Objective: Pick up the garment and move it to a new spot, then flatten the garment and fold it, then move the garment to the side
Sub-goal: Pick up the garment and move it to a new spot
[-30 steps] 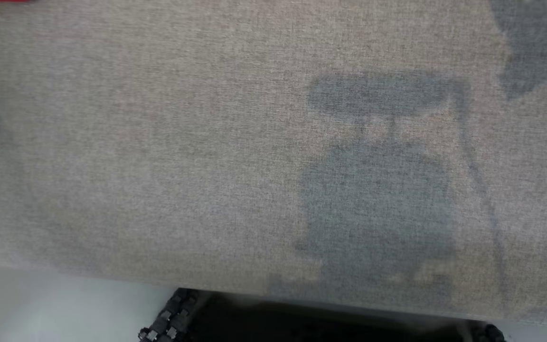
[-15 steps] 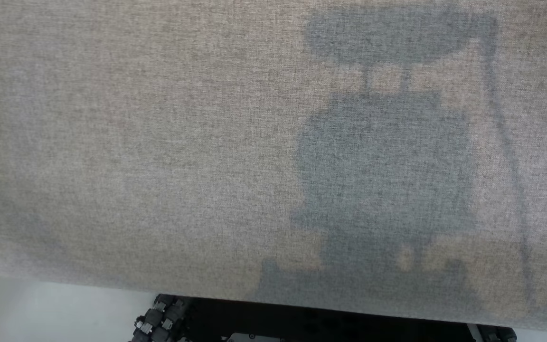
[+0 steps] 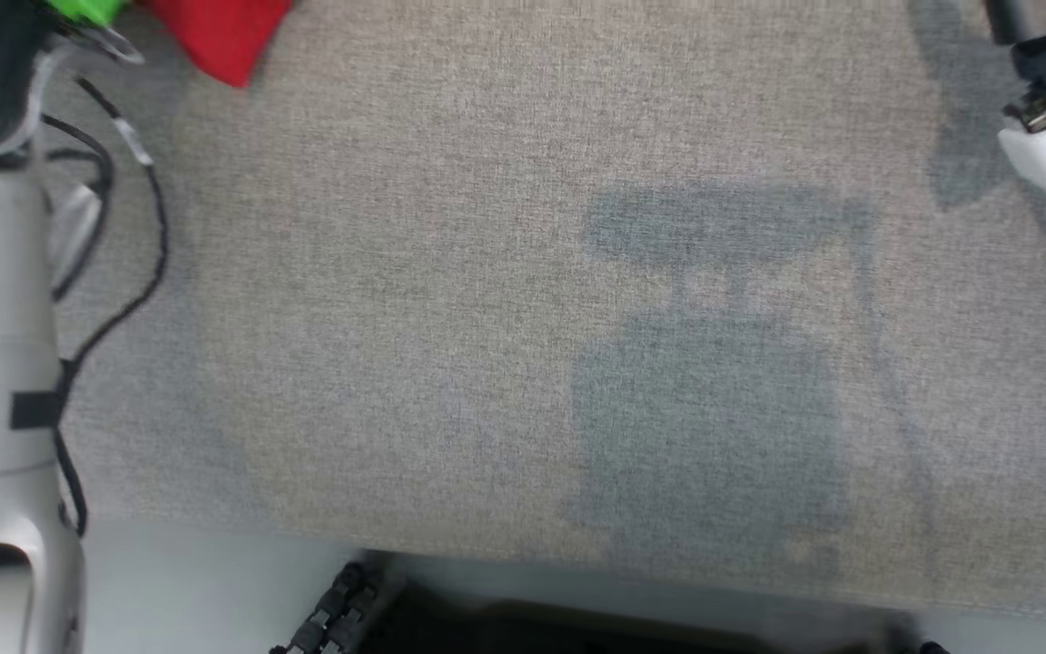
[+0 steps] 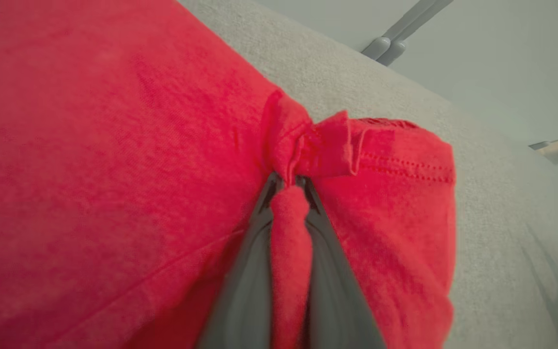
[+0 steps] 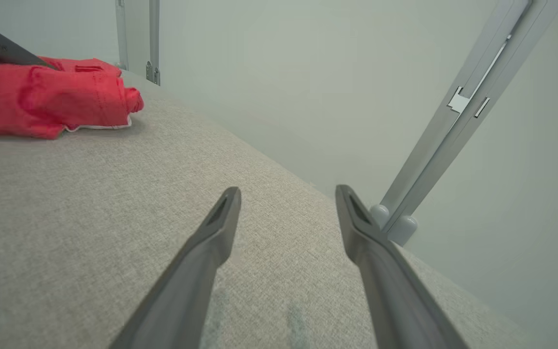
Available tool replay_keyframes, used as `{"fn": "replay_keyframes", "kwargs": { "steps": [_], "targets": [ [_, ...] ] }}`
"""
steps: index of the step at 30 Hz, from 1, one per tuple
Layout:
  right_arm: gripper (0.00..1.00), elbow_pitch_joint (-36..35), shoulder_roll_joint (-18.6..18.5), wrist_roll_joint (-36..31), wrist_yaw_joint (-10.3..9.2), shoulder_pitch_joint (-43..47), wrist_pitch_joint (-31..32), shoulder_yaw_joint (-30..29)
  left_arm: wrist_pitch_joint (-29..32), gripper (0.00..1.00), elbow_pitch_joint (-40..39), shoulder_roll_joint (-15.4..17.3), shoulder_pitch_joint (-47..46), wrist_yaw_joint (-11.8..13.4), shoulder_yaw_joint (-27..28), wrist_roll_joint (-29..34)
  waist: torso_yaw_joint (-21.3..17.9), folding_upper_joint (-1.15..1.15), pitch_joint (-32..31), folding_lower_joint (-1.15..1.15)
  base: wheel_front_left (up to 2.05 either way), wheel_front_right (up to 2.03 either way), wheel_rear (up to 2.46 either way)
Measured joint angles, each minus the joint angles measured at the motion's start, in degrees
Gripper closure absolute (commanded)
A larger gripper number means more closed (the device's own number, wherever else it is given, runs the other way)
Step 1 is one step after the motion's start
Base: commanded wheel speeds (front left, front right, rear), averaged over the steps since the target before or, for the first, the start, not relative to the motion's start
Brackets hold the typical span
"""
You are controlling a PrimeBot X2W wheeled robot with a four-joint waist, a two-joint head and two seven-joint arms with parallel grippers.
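Garment [image 3: 219,36] sits at the far-left corner of the worktop [image 3: 523,272]. Left fingers [image 4: 247,271] pinch a bunched fold by the stitched hem. Right fingers [image 5: 211,242] are spread and empty over bare worktop. Soft, light, limp knit, so it'll likely drape and drag; grip at hem or corners. Left wrist view shows the pinch, head view the location, right wrist view the crumpled heap side-on.
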Motion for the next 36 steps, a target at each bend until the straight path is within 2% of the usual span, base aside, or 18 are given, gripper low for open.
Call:
{"fn": "replay_keyframes", "kwargs": {
  "steps": [6,10,17,20,21,23,30,36],
  "targets": [
    [0.00,2.93,3.23,0.99,-0.58,2.61,-3.19,1.14,2.46,1.00,-9.85,-3.26,5.36,0.00,-6.34,-4.23,-0.49,0.00,-4.64,0.00,0.00,0.00,0.00],
    [0.00,5.47,5.15,1.96,-1.10,4.85,-5.11,1.79,4.13,1.00,-20.93,-4.64,8.45,0.05,-13.45,-8.83,-1.50,0.00,-7.71,0.00,0.00,0.00,0.00],
    [0.00,9.25,9.71,4.16,-1.12,7.10,-8.84,3.68,7.02,1.00,-32.90,-6.20,11.14,0.08,-17.60,-19.31,-4.72,0.00,-12.78,0.00,0.00,0.00,0.00],
    [0.00,10.20,11.13,5.06,-1.14,8.34,-9.44,4.13,7.01,1.00,-34.94,-7.54,13.46,0.09,-15.92,-25.55,-6.79,0.00,-14.68,-0.01,0.00,0.00,0.00],
    [0.00,10.62,11.63,5.56,-1.14,9.26,-9.79,4.26,6.93,1.00,-33.94,-8.23,16.52,0.09,-12.43,-30.99,-8.31,0.00,-15.75,-0.01,0.00,0.00,0.00],
    [0.00,10.95,12.09,5.98,-1.15,9.78,-9.96,4.33,6.36,1.00,-31.66,-7.99,20.63,0.10,-9.00,-35.56,-9.89,0.00,-16.69,-0.01,0.00,0.00,0.00],
    [0.00,12.18,12.87,7.31,-1.66,10.85,-11.25,4.01,4.02,1.00,-21.87,-2.58,31.65,1.89,-1.14,-34.33,-15.30,0.00,-18.95,-0.01,0.00,0.00,0.00],
    [0.00,13.47,11.81,7.35,-2.08,12.74,-11.77,2.83,1.36,1.00,-17.12,-0.83,35.26,1.69,2.26,-33.26,-17.89,0.00,-20.63,-0.01,0.00,0.00,0.00]
  ]
}}
